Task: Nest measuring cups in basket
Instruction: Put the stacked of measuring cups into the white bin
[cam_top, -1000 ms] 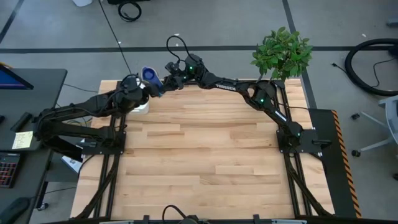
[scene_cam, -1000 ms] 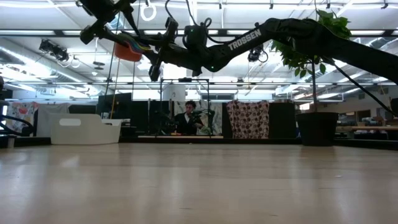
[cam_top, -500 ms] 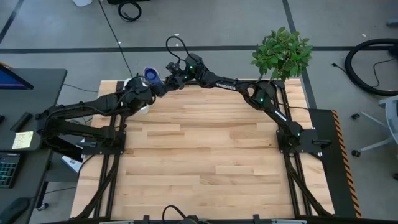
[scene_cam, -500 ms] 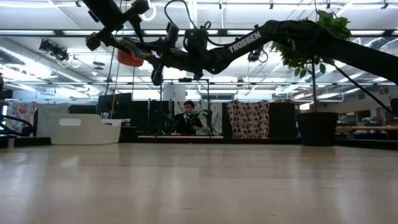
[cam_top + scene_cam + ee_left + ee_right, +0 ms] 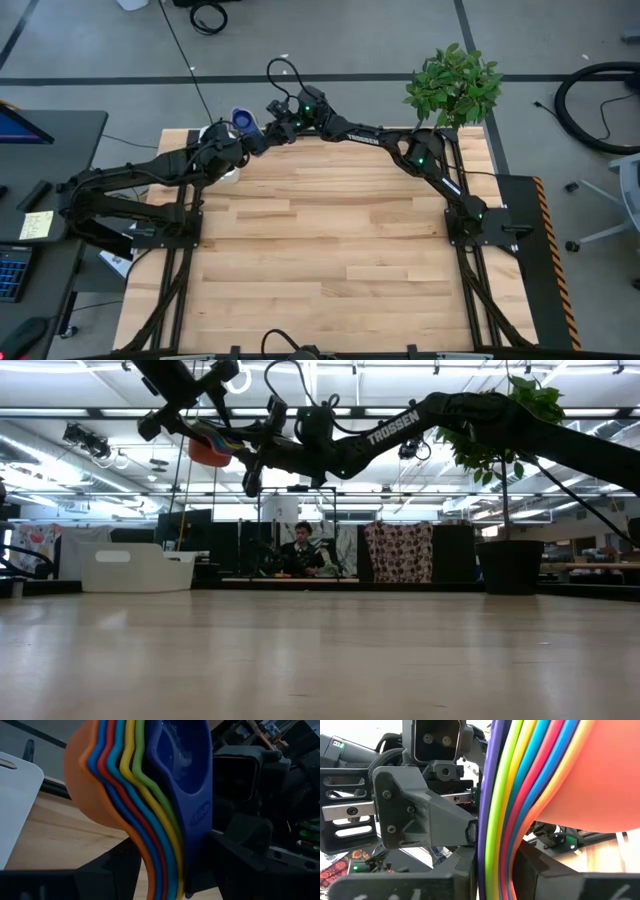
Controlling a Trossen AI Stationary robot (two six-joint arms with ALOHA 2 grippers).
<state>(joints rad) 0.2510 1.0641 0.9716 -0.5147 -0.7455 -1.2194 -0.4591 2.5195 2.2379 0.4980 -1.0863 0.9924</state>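
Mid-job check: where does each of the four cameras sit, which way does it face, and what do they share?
High: overhead, straight down; both arms meet at the table's far left corner by the white basket.
Low: table height, level across; arms overhead, basket left, potted plant right, person behind.
Left wrist: past its own fingers, part open at the nested cups.
Right wrist: past its own fingers, faces the left wrist.
Shared: the cup stack, held by the right gripper only.

grey floor (image 5: pixel 100 40), ceiling strip lights (image 5: pixel 90 400)
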